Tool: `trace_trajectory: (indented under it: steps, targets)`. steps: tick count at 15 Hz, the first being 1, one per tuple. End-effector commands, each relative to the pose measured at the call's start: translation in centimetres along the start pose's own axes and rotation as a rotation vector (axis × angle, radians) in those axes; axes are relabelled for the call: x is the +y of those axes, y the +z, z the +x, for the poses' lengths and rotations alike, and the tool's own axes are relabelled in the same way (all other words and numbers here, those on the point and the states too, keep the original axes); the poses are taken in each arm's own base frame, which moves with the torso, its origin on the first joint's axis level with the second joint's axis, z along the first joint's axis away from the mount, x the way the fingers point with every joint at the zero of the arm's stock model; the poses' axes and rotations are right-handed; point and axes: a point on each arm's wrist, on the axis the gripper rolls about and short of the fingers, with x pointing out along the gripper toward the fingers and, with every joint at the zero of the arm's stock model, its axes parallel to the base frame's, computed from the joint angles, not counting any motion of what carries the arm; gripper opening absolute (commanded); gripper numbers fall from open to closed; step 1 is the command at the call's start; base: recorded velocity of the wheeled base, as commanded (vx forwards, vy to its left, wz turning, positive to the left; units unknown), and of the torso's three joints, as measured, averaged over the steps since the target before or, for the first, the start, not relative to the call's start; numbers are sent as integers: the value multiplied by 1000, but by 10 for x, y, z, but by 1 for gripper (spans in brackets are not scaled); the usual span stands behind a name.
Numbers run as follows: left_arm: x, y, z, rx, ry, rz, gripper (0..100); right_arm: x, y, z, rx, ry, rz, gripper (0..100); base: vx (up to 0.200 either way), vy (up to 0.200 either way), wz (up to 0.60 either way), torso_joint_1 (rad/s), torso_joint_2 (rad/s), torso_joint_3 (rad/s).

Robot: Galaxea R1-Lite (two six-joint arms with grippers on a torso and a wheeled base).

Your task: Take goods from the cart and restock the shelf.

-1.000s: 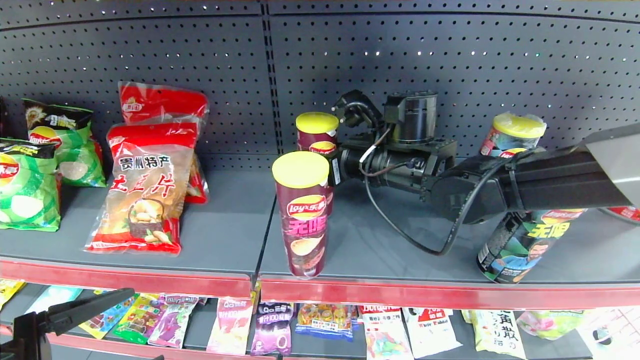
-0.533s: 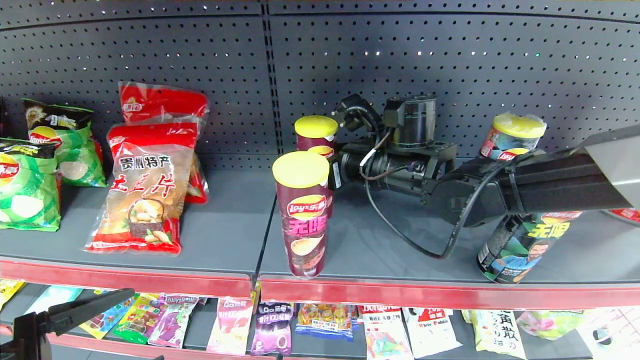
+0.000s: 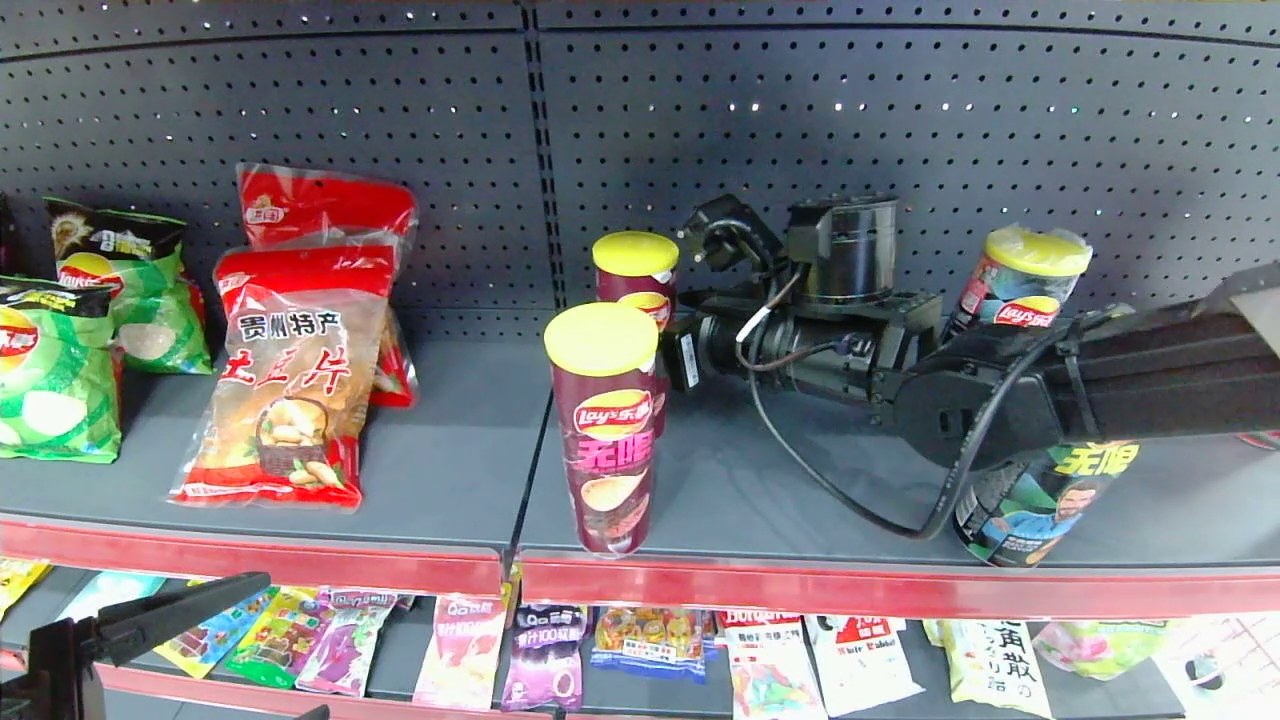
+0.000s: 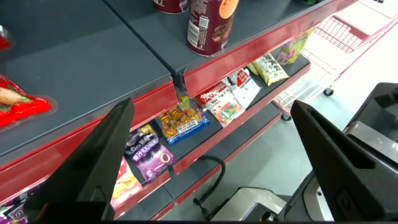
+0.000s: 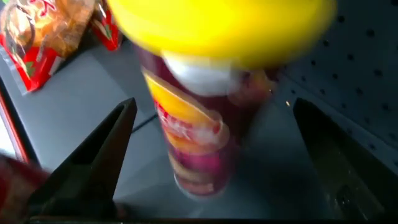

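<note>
— Cans on the shelf (image 3: 450, 460)?
— Four: two purple under shut yellow lids, contents hidden; two dark cans (image 3: 1030, 500) right of the front purple can (image 3: 605, 430). Left of it, two red bags (image 3: 290, 390) and two green bags (image 3: 55, 380).
— Rear purple can (image 3: 634, 275)?
— Upright just behind the front one, long axis vertical, lid up.
— Pincers?
— Right pincer (image 5: 212, 106) spread wide around that rear can, not pinching. Left pincer (image 4: 210, 109) spread, empty, low left of the front can.
</note>
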Motion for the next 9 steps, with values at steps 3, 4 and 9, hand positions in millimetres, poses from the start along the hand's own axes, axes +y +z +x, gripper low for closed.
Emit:
trace_trajectory:
  steps: [3, 4, 9]
  targets:
    - [2, 0, 3, 12, -5, -10, 100, 0, 23, -32, -46, -26, -6, 100, 0, 0, 0, 0, 0, 0]
    - [2, 1, 3, 11, -5, -9, 100, 1, 23, -37, -42, -28, -6, 100, 0, 0, 0, 0, 0, 0]
    - [3, 0, 4, 17, -6, -14, 100, 6, 25, -68, -41, -36, -7, 100, 0, 0, 0, 0, 0, 0]
